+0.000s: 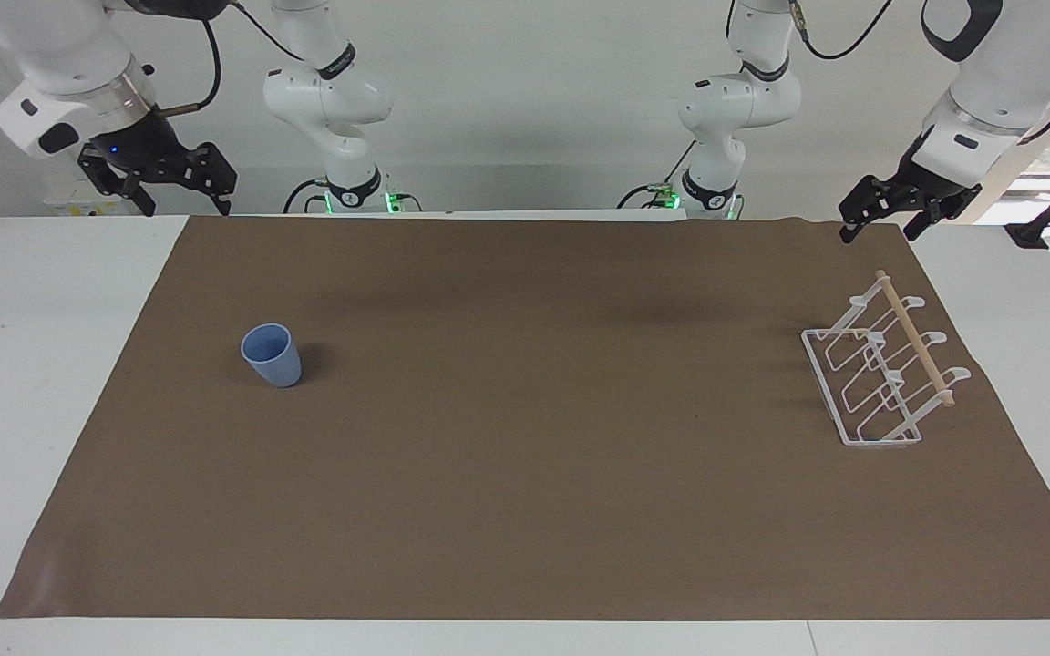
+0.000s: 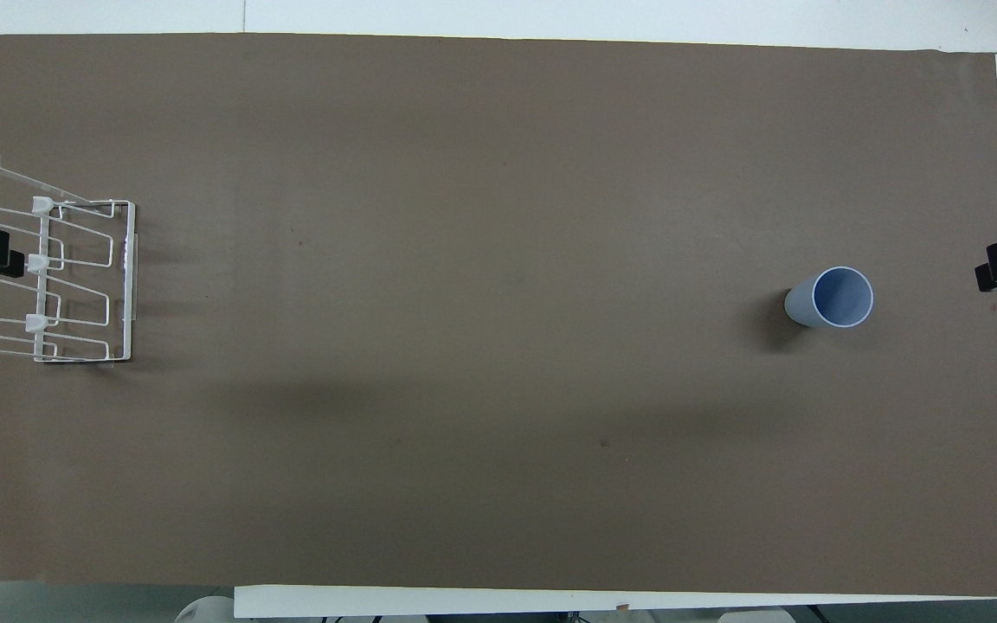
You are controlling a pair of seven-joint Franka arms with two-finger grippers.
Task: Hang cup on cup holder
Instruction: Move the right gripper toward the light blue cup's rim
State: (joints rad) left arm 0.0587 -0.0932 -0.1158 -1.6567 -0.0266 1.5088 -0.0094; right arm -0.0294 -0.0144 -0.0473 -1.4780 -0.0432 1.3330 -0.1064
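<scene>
Cup (image 1: 270, 354), a matte light-blue tapered tumbler, stands upright on my brown mat (image 1: 525, 510) toward the right arm's end. Well apart sits the white wire cup holder (image 1: 880, 374), a wooden dowel across its looped prongs. I see the left gripper (image 1: 880, 221) and right gripper (image 1: 180, 193) raised, both spread, holding nothing.

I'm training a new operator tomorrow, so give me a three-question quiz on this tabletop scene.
1. True or false: the cup stands upright, mouth up, on the brown mat.
2. Which arm's end of the table holds the cup holder? A) left B) right
3. Fill in: the left gripper and the right gripper are both ____, holding nothing.

Key:
1. True
2. A; the cup is toward the right arm's end.
3. open; both hang raised near the mat's left and right ends.
</scene>
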